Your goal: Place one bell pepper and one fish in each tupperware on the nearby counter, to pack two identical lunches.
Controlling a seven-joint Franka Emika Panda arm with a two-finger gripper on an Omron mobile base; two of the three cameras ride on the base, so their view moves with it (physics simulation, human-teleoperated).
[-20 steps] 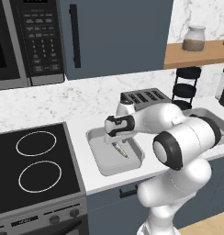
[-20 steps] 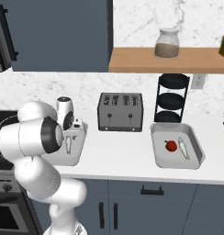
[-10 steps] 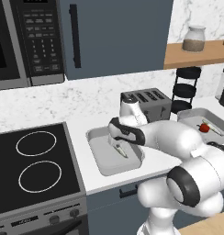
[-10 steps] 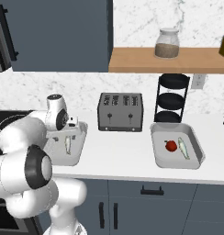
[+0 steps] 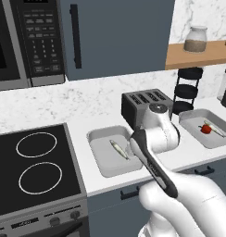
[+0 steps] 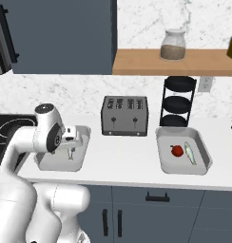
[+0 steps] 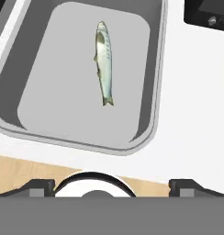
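Note:
Over the left tupperware (image 7: 146,124) my gripper (image 7: 111,185) hangs open, its two dark tips wide apart with nothing between them. A silvery fish (image 7: 103,62) lies loose on that tray's floor, lengthwise. The left base view has the same tupperware (image 5: 97,139) and fish (image 5: 118,149) just behind my arm. On the white counter (image 6: 122,159) my gripper (image 6: 72,142) is above the left tupperware (image 6: 46,166). The right tupperware (image 6: 182,170) holds a red bell pepper (image 6: 177,151) and a second fish (image 6: 189,153).
A dark slotted toaster (image 6: 125,115) stands at the back between the two trays. A black three-tier rack (image 6: 179,102) is behind the right tray, under a wooden shelf with a jar (image 6: 174,45). The stove (image 5: 36,162) borders the left tray.
The jaws have opened and the fish now lies free in the left tray. The hand has lifted off the tray and the arm has swung round.

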